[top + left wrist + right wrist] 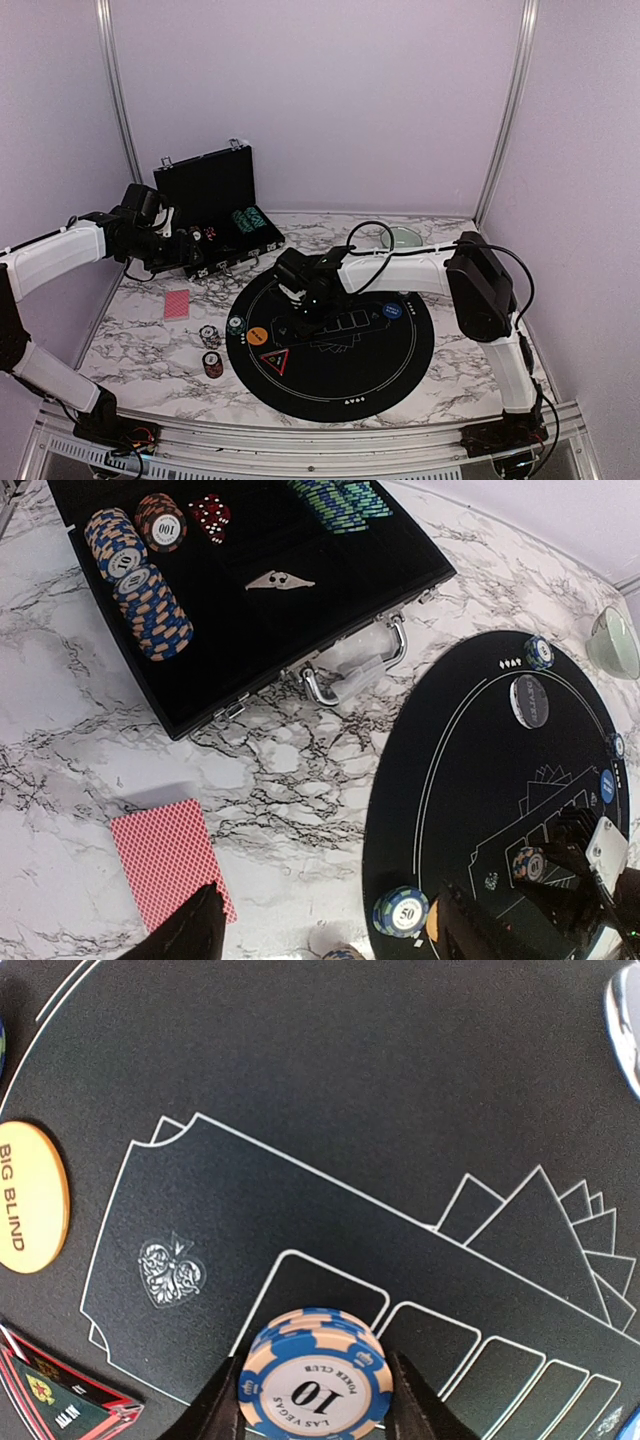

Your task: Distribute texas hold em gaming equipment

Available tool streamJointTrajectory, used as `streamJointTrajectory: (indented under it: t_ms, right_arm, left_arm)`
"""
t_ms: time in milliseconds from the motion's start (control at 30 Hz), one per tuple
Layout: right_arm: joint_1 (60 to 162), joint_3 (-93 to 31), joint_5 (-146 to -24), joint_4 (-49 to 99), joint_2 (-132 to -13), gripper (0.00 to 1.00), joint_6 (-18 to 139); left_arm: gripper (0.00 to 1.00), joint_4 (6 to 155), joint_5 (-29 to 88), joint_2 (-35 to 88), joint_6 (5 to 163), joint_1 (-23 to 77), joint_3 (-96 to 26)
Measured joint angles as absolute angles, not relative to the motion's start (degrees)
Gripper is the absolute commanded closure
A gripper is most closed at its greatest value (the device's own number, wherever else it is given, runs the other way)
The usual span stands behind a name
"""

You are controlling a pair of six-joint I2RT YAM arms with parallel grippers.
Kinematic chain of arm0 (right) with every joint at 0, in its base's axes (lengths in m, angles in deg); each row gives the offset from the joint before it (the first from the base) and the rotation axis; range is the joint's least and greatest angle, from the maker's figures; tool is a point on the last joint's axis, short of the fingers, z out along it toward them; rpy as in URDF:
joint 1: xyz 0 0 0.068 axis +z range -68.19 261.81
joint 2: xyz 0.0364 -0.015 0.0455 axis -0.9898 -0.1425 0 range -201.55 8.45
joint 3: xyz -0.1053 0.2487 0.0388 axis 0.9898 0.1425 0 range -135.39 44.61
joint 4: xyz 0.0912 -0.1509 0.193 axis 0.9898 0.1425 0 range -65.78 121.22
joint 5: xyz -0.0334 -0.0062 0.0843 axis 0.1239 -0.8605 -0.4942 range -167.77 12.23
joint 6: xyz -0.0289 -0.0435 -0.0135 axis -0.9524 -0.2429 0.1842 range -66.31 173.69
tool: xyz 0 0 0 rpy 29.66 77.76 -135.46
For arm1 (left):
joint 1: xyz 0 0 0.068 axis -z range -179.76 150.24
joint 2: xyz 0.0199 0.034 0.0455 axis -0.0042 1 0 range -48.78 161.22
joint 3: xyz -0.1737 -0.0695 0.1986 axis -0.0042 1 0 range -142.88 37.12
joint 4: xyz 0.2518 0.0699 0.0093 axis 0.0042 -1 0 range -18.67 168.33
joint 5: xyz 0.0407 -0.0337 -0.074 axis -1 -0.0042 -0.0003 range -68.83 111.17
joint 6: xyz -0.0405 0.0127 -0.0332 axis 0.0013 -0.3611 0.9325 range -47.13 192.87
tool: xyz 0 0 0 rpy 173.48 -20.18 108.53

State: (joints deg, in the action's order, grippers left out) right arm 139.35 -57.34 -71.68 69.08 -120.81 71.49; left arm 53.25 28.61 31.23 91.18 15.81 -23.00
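My right gripper is low over the round black mat, its fingers pressed against both sides of a small stack of blue-and-peach "10" chips standing on a card outline. An orange "BIG BLIND" button lies to its left. My left gripper hangs open above the marble, between the pinkish-red-backed cards and a blue-green "50" chip stack on the mat's edge. Two more chip stacks stand on the marble left of the mat. A blue button sits on the mat's right side.
The open black case at the back left holds rows of chips and red dice. A pale green bowl stands behind the mat. A red-and-green triangular marker lies on the mat's near left. Purple walls close in the table.
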Motion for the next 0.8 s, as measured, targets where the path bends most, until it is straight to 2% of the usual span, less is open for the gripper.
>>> streamJointTrajectory:
  t_ms: [300,800]
  right_arm:
    - [139.39,-57.01,-71.57,68.6,-120.76,0.68,72.39]
    - [139.28,-56.2,-69.69,68.08,-120.41,0.69,74.66]
  left_arm:
    - [0.27,53.27,28.92,31.23,90.83,15.81,-23.0]
    - [0.27,53.27,29.37,31.23,90.81,15.81,-23.02]
